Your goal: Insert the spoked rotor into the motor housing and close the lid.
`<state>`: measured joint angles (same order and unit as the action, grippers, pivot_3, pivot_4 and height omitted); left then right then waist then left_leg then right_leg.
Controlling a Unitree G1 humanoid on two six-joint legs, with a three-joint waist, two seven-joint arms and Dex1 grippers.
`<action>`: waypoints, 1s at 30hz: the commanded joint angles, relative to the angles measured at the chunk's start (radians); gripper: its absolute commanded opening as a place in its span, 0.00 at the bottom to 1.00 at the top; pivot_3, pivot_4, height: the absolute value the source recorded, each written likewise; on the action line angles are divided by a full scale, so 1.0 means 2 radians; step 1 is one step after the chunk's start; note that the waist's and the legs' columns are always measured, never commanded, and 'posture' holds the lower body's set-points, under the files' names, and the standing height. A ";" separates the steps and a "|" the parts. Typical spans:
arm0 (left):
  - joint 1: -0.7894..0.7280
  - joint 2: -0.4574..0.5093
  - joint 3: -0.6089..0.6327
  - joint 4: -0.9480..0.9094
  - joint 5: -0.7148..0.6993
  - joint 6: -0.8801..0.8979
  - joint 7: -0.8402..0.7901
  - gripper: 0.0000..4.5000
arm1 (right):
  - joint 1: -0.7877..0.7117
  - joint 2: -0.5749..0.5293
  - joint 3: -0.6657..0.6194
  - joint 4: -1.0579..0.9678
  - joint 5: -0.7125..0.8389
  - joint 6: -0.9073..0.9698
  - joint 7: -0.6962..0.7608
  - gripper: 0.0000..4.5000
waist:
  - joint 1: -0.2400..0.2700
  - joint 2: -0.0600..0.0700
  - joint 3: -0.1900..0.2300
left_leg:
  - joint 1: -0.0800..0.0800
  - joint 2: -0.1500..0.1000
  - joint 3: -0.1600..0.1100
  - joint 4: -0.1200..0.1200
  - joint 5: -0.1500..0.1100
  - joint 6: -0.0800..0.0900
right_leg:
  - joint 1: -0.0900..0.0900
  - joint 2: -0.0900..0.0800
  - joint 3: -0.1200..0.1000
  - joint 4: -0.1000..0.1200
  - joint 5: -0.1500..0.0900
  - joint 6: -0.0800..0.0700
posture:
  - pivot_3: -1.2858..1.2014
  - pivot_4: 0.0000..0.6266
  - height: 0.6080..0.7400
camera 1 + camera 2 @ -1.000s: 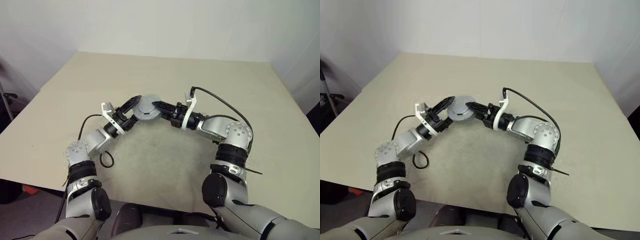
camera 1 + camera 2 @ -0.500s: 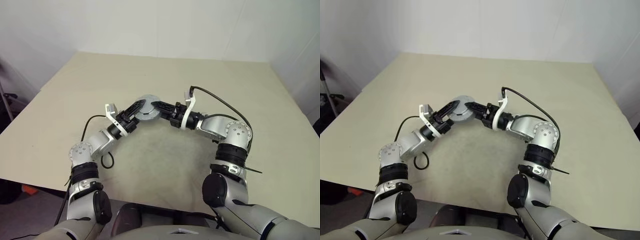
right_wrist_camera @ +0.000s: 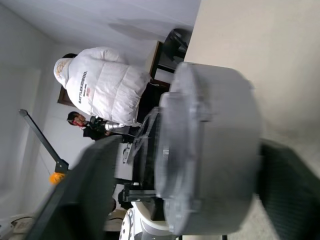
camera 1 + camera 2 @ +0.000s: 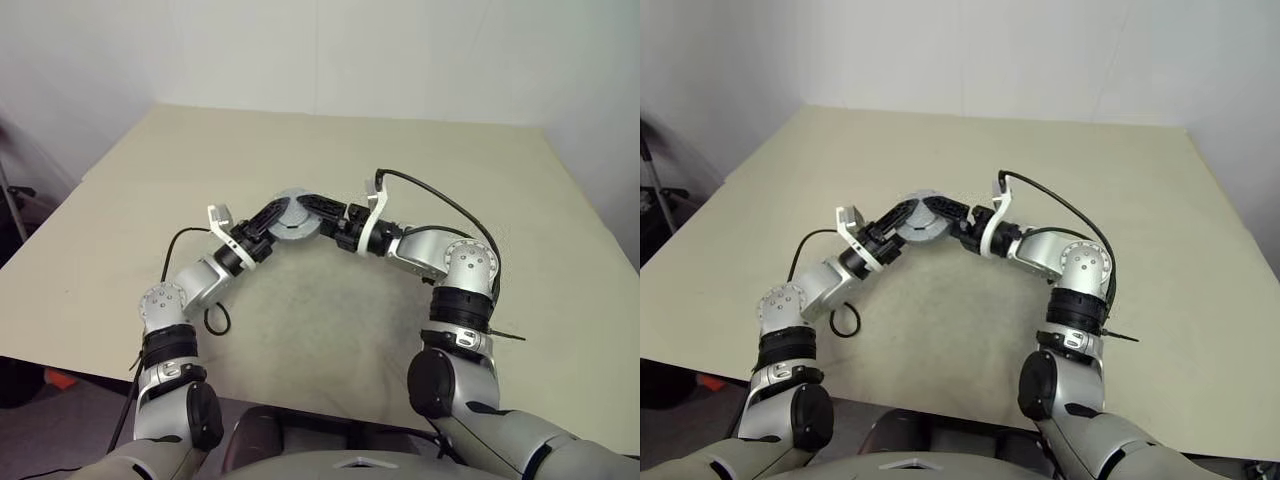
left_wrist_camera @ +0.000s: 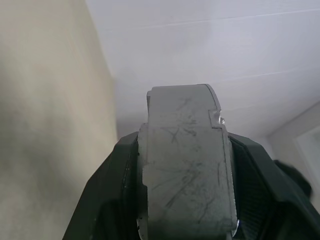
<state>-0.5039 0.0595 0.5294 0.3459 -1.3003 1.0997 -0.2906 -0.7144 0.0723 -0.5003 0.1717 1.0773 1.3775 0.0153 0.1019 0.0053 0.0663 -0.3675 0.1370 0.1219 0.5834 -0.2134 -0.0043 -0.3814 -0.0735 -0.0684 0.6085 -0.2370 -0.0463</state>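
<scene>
Head view, looking down over a beige table (image 4: 120, 230). Nearest you, at 7 o'clock and 5 o'clock, your two silver arms reach forward and bend inward, meeting just past the table's middle. A black cable (image 4: 213, 318) loops beside the left forearm, and another black cable (image 4: 440, 200) arches over the right forearm.

Your left gripper (image 4: 280, 213) comes in from 8 o'clock and is clamped on the motor housing (image 4: 296, 228), a round grey piece. In the left wrist view its two black fingers (image 5: 107, 195) press against both sides of the scratched grey body.

Your right gripper (image 4: 312, 210) comes in from 4 o'clock. Its fingers (image 3: 87, 195) are spread wide on either side of the same piece. The blur there keeps you from telling whether a pad touches it.

In the right wrist view the housing shows as a thick grey drum with a thinner grey disc, the lid (image 3: 170, 165), seated flush against one face. You cannot tell what is inside.

Toward 12 o'clock the tabletop runs on to a white wall (image 4: 400, 50). Beyond the table edge, in the right wrist view, stands a person in a white puffy jacket (image 3: 100, 90).
</scene>
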 commanded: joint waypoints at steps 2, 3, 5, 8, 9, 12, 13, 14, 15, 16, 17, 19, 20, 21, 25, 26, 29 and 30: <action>-0.004 0.009 0.005 -0.012 0.038 -0.076 -0.007 0.47 | 0.004 -0.013 0.036 -0.036 -0.053 -0.089 0.006 0.96 | 0.000 0.000 0.000 | 0.000 0.000 0.000 0.000 0.000 0.000 | 0.000 0.000 0.000 0.000 0.000 0.000 | 0.52 0.00 1.00; -0.006 0.012 0.009 -0.007 0.050 -0.098 -0.006 0.47 | 0.006 -0.014 0.040 -0.030 -0.063 -0.101 0.005 0.96 | 0.000 0.000 0.000 | 0.000 0.000 0.000 0.000 0.000 0.000 | 0.000 0.000 0.000 0.000 0.000 0.000 | 0.52 0.00 1.00; -0.016 0.019 0.020 0.012 0.087 -0.163 0.008 0.47 | 0.010 -0.019 0.045 -0.021 -0.075 -0.119 0.007 0.96 | -0.001 0.000 0.000 | 0.000 0.000 0.000 0.001 0.000 0.000 | 0.000 0.000 0.000 0.000 0.000 0.000 | 0.52 0.00 1.00; -0.029 0.042 0.033 0.053 0.146 -0.257 0.027 0.47 | 0.015 -0.024 0.046 -0.017 -0.077 -0.126 0.012 0.96 | -0.003 0.000 0.000 | 0.000 0.000 0.000 0.001 0.000 0.000 | 0.001 0.000 0.000 0.000 0.001 0.001 | 0.52 0.00 1.00; -0.033 0.048 0.038 0.066 0.157 -0.279 0.033 0.47 | 0.016 -0.024 0.046 -0.017 -0.076 -0.127 0.012 0.96 | -0.004 0.000 0.000 | 0.000 0.000 0.000 0.001 0.000 0.000 | 0.001 0.000 0.000 0.000 0.001 0.001 | 0.52 0.00 1.00; -0.040 0.065 0.050 0.103 0.183 -0.323 0.044 0.47 | 0.018 -0.026 0.047 -0.015 -0.075 -0.129 0.013 0.96 | -0.002 0.000 0.000 | 0.000 0.000 0.000 0.001 0.000 0.000 | 0.001 0.000 0.000 0.000 0.001 0.001 | 0.52 0.00 1.00; -0.041 0.070 0.051 0.112 0.191 -0.332 0.045 0.47 | 0.018 -0.026 0.047 -0.015 -0.076 -0.129 0.013 0.96 | -0.002 -0.001 0.000 | 0.000 0.000 0.000 0.001 0.000 0.000 | 0.001 0.000 0.000 0.000 0.001 0.001 | 0.52 0.00 1.00; -0.041 0.075 0.052 0.120 0.198 -0.338 0.044 0.47 | 0.017 -0.026 0.048 -0.013 -0.076 -0.130 0.014 0.96 | 0.000 -0.001 0.000 | 0.000 0.000 -0.001 0.001 0.000 0.000 | 0.001 0.000 0.000 0.000 0.001 0.001 | 0.52 0.00 1.00; -0.042 0.077 0.052 0.125 0.201 -0.343 0.043 0.47 | 0.017 -0.026 0.049 -0.012 -0.076 -0.131 0.014 0.96 | 0.000 -0.001 0.000 | 0.000 0.000 -0.001 0.001 0.000 0.000 | 0.001 0.000 0.000 0.000 0.001 0.001 | 0.52 0.00 1.00; -0.043 0.079 0.053 0.128 0.202 -0.343 0.039 0.47 | 0.016 -0.026 0.050 -0.010 -0.077 -0.132 0.015 0.96 | 0.000 -0.001 0.000 | 0.000 0.000 -0.001 0.002 0.000 0.000 | 0.001 0.000 0.000 0.000 0.001 0.001 | 0.52 0.00 1.00; -0.043 0.080 0.053 0.131 0.203 -0.344 0.034 0.47 | 0.015 -0.026 0.051 -0.006 -0.078 -0.134 0.014 0.96 | 0.000 -0.001 0.000 | 0.000 0.000 -0.001 0.002 0.000 0.000 | 0.001 0.000 0.000 0.000 0.001 0.001 | 0.52 0.00 1.00; -0.042 0.082 0.053 0.135 0.206 -0.346 0.028 0.63 | 0.013 -0.027 0.052 0.000 -0.079 -0.135 0.014 0.97 | -0.001 -0.001 0.000 | 0.000 0.000 -0.001 0.002 0.000 0.000 | 0.002 0.000 0.000 0.000 0.001 0.001 | 0.52 0.00 1.00; -0.042 0.084 0.054 0.137 0.209 -0.349 0.028 0.68 | 0.012 -0.027 0.052 0.002 -0.079 -0.135 0.014 0.97 | -0.001 -0.001 0.000 | 0.000 0.000 -0.001 0.003 0.000 0.000 | 0.002 0.000 0.000 0.000 0.001 0.001 | 0.52 0.00 1.00; -0.043 0.086 0.055 0.141 0.214 -0.355 0.029 0.74 | 0.011 -0.027 0.052 0.004 -0.078 -0.134 0.013 0.97 | -0.001 -0.001 0.000 | 0.001 0.000 -0.001 0.003 0.000 0.000 | 0.002 0.000 0.000 0.000 0.001 0.000 | 0.52 0.00 1.00; -0.054 0.115 0.067 0.177 0.231 -0.387 0.028 0.96 | 0.010 -0.028 0.052 0.010 -0.080 -0.131 0.013 0.97 | -0.005 -0.001 0.000 | 0.003 0.001 -0.001 0.003 0.000 0.000 | 0.005 0.000 0.000 0.001 0.002 0.000 | 0.52 0.00 1.00; -0.059 0.128 0.070 0.192 0.236 -0.397 0.024 0.96 | 0.010 -0.029 0.052 0.012 -0.080 -0.131 0.014 0.97 | -0.006 -0.001 0.000 | 0.005 0.001 -0.001 0.003 0.000 -0.001 | 0.005 0.000 0.000 0.001 0.002 0.000 | 0.52 0.00 1.00; -0.078 0.167 0.072 0.232 0.252 -0.421 0.012 0.96 | 0.007 -0.031 0.052 0.021 -0.080 -0.127 0.014 0.97 | -0.005 -0.001 0.000 | 0.006 0.001 -0.001 0.002 0.001 -0.001 | 0.006 0.000 0.000 0.001 0.002 0.000 | 0.52 0.00 1.00; -0.085 0.178 0.072 0.244 0.258 -0.429 0.008 0.96 | 0.005 -0.032 0.050 0.026 -0.077 -0.122 0.012 0.97 | -0.003 -0.001 0.000 | 0.006 0.001 -0.001 0.002 0.001 -0.001 | 0.006 0.000 0.000 0.001 0.002 0.000 | 0.52 0.00 1.00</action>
<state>-0.6255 0.3790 0.6681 0.8248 -0.8026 0.2856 -0.2495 -0.6691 0.0058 -0.4012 0.2257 0.9056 1.1247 0.0358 0.0951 0.0026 0.0654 -0.3561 0.1381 0.1207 0.5873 -0.2119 -0.0069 -0.3696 -0.0732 -0.0684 0.6100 -0.2335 -0.0465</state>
